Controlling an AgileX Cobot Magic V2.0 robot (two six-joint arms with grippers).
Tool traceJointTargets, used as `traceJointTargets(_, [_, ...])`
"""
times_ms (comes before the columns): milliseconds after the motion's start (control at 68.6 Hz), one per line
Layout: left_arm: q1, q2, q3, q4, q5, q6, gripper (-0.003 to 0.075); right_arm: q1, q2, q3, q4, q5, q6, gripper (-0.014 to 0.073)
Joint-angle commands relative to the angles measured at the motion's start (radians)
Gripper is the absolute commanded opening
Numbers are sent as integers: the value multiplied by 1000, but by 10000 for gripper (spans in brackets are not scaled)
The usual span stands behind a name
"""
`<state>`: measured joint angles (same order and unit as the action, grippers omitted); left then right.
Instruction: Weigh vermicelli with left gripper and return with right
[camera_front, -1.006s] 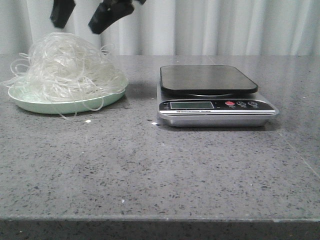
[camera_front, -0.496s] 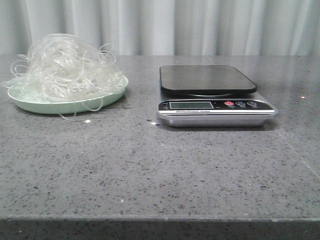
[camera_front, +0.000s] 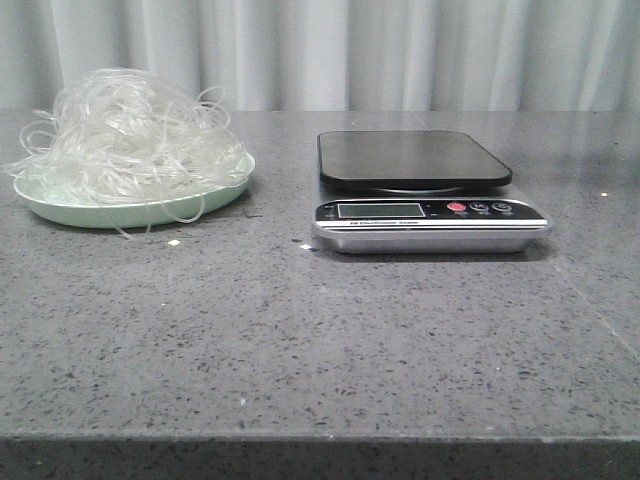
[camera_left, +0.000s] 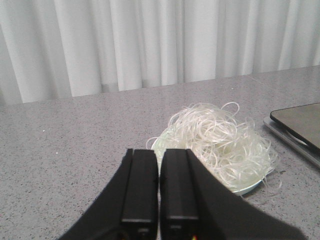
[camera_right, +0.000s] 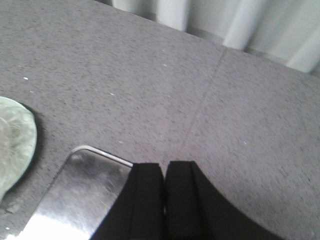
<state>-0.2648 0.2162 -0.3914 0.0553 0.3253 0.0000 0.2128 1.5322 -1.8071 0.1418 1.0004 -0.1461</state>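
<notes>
The vermicelli (camera_front: 130, 135) sits heaped on a pale green plate (camera_front: 130, 210) at the left side of the grey speckled table (camera_front: 320, 330), its thin translucent strands looping up in a fluffy mound and a few stray ends trailing over the plate's rim onto the tabletop. To the right of the plate, well apart from it, stands a kitchen scale (camera_front: 430, 200) with a dark weighing platform (camera_front: 412, 158) that carries nothing, and a silver front panel bearing a small display (camera_front: 378, 210) and a red button (camera_front: 457, 207). A small pale crumb (camera_front: 174, 242) lies on the table just in front of the plate. White curtains (camera_front: 400, 50) hang behind the table.

In the left wrist view the left gripper (camera_left: 159, 170) hangs above the table short of the noodles, its two black fingers pressed together with nothing between them. In the right wrist view the right gripper (camera_right: 163, 175) is likewise closed on nothing, poised over the silver edge of the scale. Neither gripper appears in the front view.
</notes>
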Motion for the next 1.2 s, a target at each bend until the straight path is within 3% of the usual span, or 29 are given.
traceJointTargets(0, [4, 11, -27, 0, -85, -7, 137, -26, -133, 127, -4, -155, 4, 153])
traceJointTargets(583, [4, 11, -27, 0, -85, -7, 137, -236, -718, 1061, -4, -665, 8, 153])
traceJointTargets(904, [4, 11, -27, 0, -85, -7, 137, -246, -1009, 1365, -4, -817, 8, 153])
traceJointTargets(1181, [4, 11, -27, 0, -85, -7, 137, -246, -1246, 1471, -4, -837, 8, 153])
